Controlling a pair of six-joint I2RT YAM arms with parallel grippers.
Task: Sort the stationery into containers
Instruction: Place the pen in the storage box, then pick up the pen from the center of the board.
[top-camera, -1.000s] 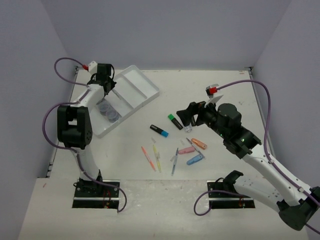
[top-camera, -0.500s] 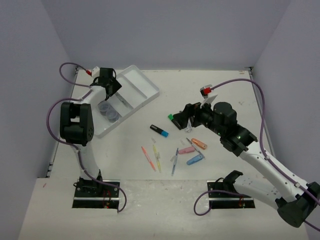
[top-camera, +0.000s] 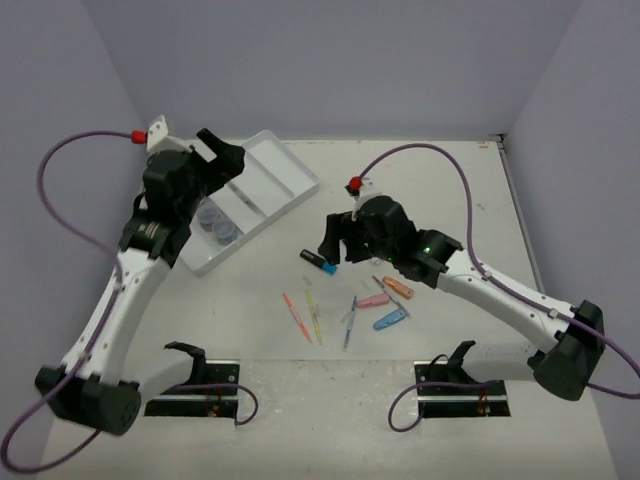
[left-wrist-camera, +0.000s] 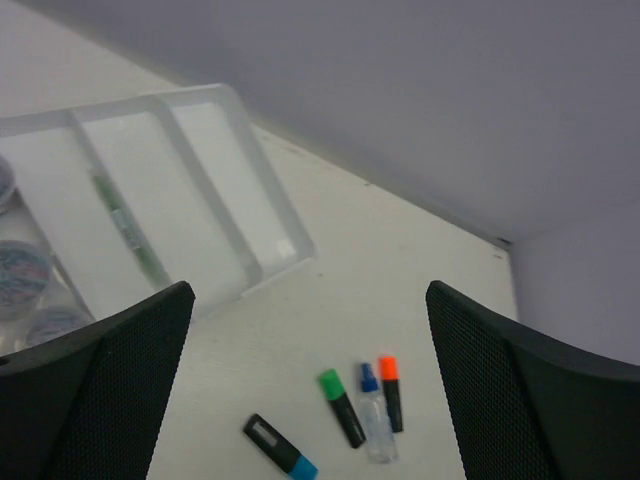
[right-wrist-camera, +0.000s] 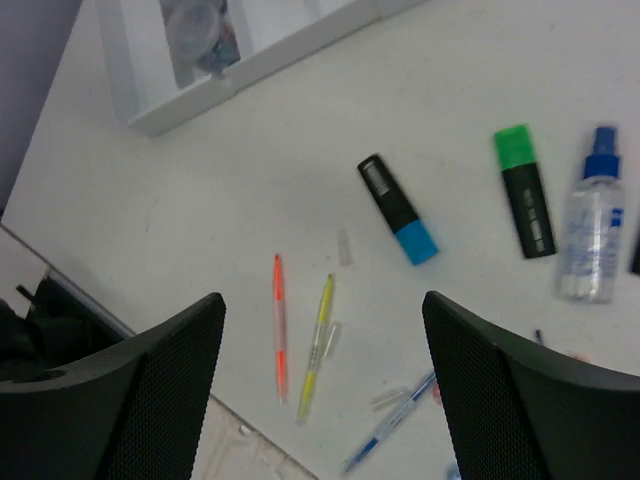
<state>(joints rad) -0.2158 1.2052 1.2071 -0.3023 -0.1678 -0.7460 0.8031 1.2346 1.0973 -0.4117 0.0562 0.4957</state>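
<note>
The white tray (top-camera: 277, 172) lies at the back left with small clear jars (top-camera: 216, 222) in its near compartment and a thin green pen (left-wrist-camera: 128, 232) in a middle one. My left gripper (top-camera: 224, 160) hangs open above the tray, holding nothing. My right gripper (top-camera: 331, 244) is open above the table, right over the blue-capped highlighter (top-camera: 319, 262). In the right wrist view its fingers (right-wrist-camera: 160, 370) frame an orange pen (right-wrist-camera: 279, 330) and a yellow pen (right-wrist-camera: 315, 348) far below. A green-capped highlighter (left-wrist-camera: 341, 406), a blue-capped bottle (left-wrist-camera: 375, 424) and an orange-capped highlighter (left-wrist-camera: 390, 391) lie side by side.
A blue pen (top-camera: 349, 322) lies near the pink (top-camera: 373, 300), orange (top-camera: 398, 287) and blue (top-camera: 390, 320) oblong pieces, below the right forearm. Small clear caps lie among the pens. Grey walls close in the table on three sides.
My left gripper has opened and risen away from the tray, the arm swinging up and back. My right gripper has moved left, from above the green highlighter to above the blue-capped one.
</note>
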